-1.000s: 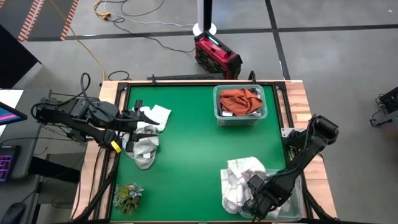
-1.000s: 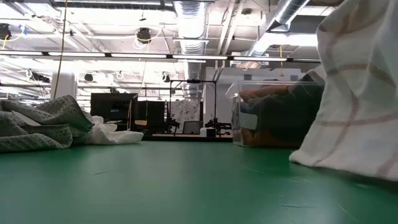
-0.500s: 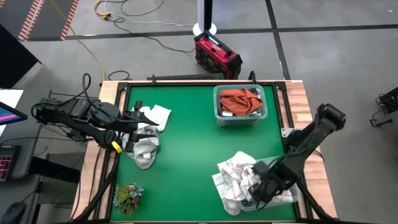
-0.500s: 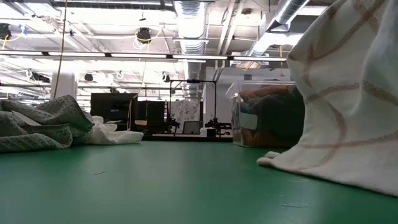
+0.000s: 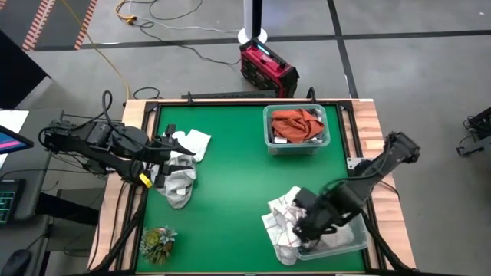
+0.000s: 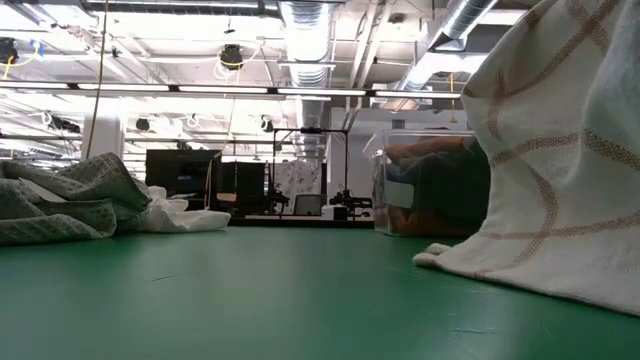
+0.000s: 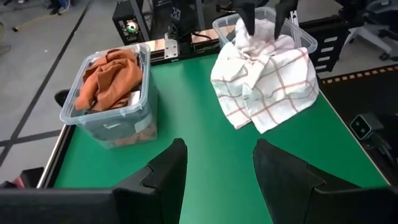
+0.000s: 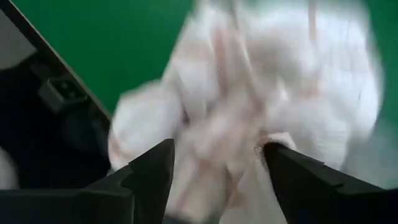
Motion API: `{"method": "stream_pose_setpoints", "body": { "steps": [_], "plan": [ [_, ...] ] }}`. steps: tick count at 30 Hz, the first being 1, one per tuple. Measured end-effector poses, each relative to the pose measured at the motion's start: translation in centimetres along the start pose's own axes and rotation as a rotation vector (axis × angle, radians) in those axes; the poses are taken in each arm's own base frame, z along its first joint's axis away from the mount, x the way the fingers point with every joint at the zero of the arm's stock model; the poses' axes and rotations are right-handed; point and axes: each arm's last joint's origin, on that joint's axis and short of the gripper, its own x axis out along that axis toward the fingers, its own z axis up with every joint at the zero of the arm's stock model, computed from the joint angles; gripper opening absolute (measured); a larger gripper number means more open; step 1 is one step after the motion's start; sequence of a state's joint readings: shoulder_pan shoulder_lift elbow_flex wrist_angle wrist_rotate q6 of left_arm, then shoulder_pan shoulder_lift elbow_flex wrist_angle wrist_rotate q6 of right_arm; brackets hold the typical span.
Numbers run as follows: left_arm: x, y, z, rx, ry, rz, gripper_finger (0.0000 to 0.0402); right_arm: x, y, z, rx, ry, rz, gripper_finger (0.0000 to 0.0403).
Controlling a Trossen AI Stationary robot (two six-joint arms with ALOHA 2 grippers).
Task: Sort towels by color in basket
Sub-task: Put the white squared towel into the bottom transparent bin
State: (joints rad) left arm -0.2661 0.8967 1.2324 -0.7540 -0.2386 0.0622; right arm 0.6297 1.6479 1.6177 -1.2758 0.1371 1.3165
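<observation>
A white red-checked towel (image 5: 282,218) (image 7: 264,74) (image 6: 560,180) lies bunched at the near right, its lower part on the green table and its upper part against the clear near-right basket (image 5: 351,241). My right gripper (image 5: 307,227) (image 8: 217,180) hangs open just above the towel's raised top. A rust-orange towel (image 5: 298,124) fills the far clear basket (image 5: 298,146). Grey checked towels (image 5: 178,182) and a white one (image 5: 193,142) lie piled at the left edge. My left gripper (image 5: 163,157) (image 7: 217,168) stands open by that pile, with nothing between its fingers. My right gripper points down at the checked towel's raised top fold (image 7: 256,28), one finger (image 7: 246,14) on each side of it. Whether the fingers still touch the cloth, I cannot tell. The towel rests on the table and against the basket by itself.
A green leafy tuft (image 5: 157,242) sits at the near left corner. A red device (image 5: 268,67) stands on the floor beyond the far edge. Bare green table (image 5: 230,176) runs down the middle between the left pile and the right baskets.
My right gripper has opened and let go of the checked towel, then risen and moved toward the table's far side. The towel has dropped and spread toward the left onto the table, part of it staying at the near-right basket.
</observation>
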Motion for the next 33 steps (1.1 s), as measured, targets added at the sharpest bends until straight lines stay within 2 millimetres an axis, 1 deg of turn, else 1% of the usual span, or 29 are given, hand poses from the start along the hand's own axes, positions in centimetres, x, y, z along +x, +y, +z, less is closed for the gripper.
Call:
{"method": "stream_pose_setpoints", "body": {
  "steps": [2, 5, 7, 9, 12, 16, 20, 27, 30, 33],
  "plan": [
    [0.0, 0.0, 0.0, -0.013, 0.000, 0.000, 0.0173, 0.2, 1.3, 1.6, -0.095, -0.033, -0.060, 0.0275],
    [0.0, 0.0, -0.1, -0.029, 0.008, 0.000, 0.0173, 1.1, 2.8, 3.8, -0.181, -0.020, -0.138, 0.0275],
    [0.0, 0.0, -0.2, -0.028, 0.022, -0.001, 0.0173, 1.9, 3.7, 5.2, -0.247, -0.017, -0.150, 0.0275],
    [0.0, 0.0, -0.3, -0.026, 0.029, -0.001, 0.0173, 3.4, 4.5, 6.5, -0.316, -0.001, -0.176, 0.0276],
    [0.0, 0.0, -0.3, -0.026, 0.032, -0.001, 0.0173, 5.7, 4.8, 8.0, -0.351, 0.068, -0.251, 0.0276],
    [0.0, 0.0, -0.5, -0.029, 0.050, -0.002, 0.0173, 7.1, 4.7, 9.2, -0.386, 0.143, -0.276, 0.0276],
    [0.0, 0.0, -0.5, -0.027, 0.050, -0.002, 0.0173, 8.7, 4.8, 9.6, -0.463, 0.198, -0.280, 0.0276],
    [0.0, 0.0, -0.5, -0.028, 0.049, -0.002, 0.0173, 8.6, 4.7, 9.7, -0.554, 0.251, -0.231, 0.0276],
    [0.0, 0.0, -0.5, -0.031, 0.049, -0.002, 0.0173, 9.0, 4.7, 9.2, -0.616, 0.274, -0.241, 0.0271],
    [0.0, 0.0, -0.5, -0.032, 0.049, -0.002, 0.0173, 9.9, 4.3, 8.8, -0.629, 0.308, -0.271, 0.0253]
  ]
}}
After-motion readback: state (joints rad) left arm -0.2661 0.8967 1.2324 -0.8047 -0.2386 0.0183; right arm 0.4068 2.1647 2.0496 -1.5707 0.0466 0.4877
